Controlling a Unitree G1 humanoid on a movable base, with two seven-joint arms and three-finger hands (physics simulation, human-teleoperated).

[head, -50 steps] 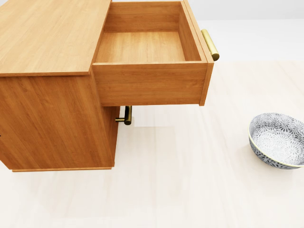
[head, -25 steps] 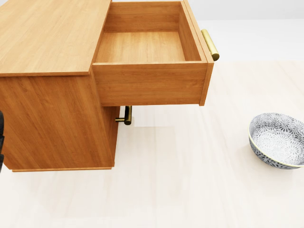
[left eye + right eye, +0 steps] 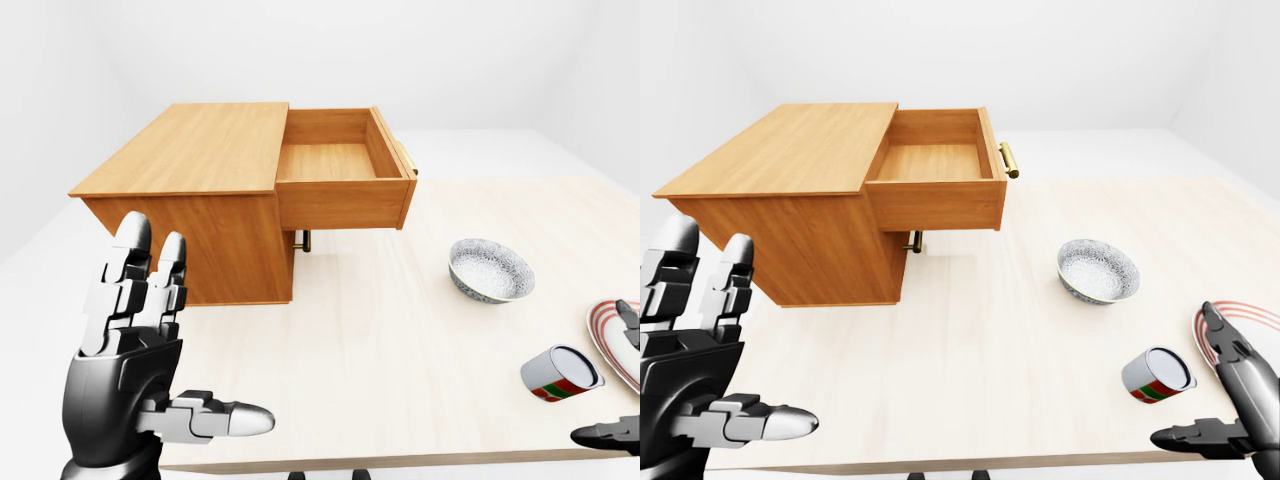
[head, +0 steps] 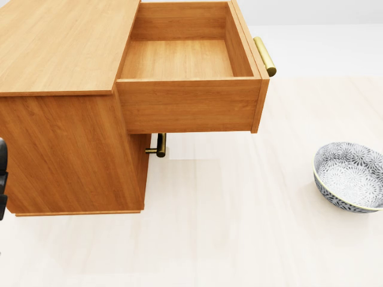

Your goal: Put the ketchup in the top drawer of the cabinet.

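Observation:
A small cylinder with a red and green label, which may be the ketchup (image 3: 560, 373), lies on its side on the pale table at the lower right of the left-eye view. The wooden cabinet (image 3: 190, 150) stands at the upper left, its top drawer (image 3: 340, 160) pulled out and empty. My left hand (image 3: 200, 330) is raised at the lower left, fingers spread and open, holding nothing. My right hand (image 3: 1188, 380) hovers open at the lower right, just right of the cylinder and not touching it.
A patterned grey bowl (image 3: 490, 270) sits right of the cabinet. A red-striped plate (image 3: 612, 335) lies at the right edge. A brass handle (image 3: 1008, 160) sticks out of the drawer's face, and a lower handle (image 3: 305, 242) beneath it. The table's near edge (image 3: 400, 462) runs along the bottom.
In the head view a black sliver of my left hand has come in at the left edge. Cabinet, drawer and bowl have not moved.

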